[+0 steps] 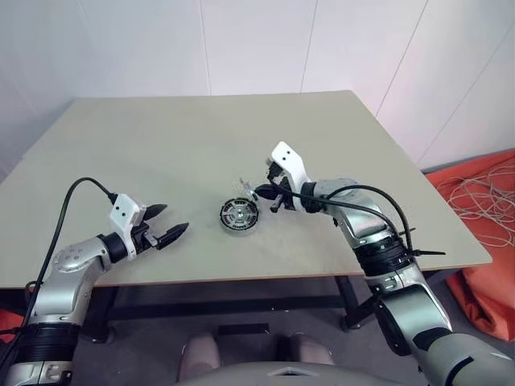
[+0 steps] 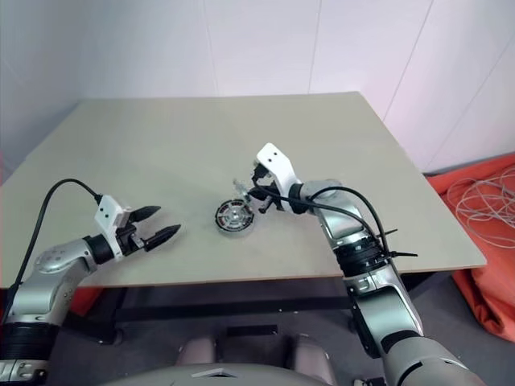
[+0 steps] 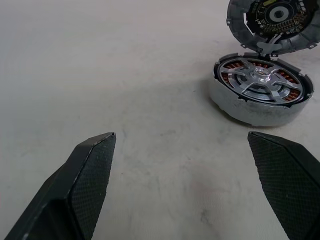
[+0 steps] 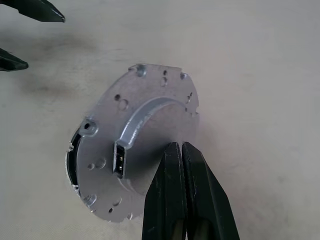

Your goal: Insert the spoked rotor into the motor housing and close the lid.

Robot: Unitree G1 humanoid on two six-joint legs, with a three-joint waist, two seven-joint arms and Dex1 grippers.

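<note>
One motor housing is seen on the table, nearer its front edge, about midway along it, with one spoked rotor seated in it. One lid, tilted on edge just behind the housing, is just in front of the right gripper, whose fingers are closed. The left gripper is spread wide and holds nothing, near the front edge.

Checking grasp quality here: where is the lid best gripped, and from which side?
Pinch the lid by its thin rim, across its flat faces, from the side away from the motor housing. It tilts up on edge by the housing, leaving that rim free; the right gripper is shut but doesn't hold it.
</note>
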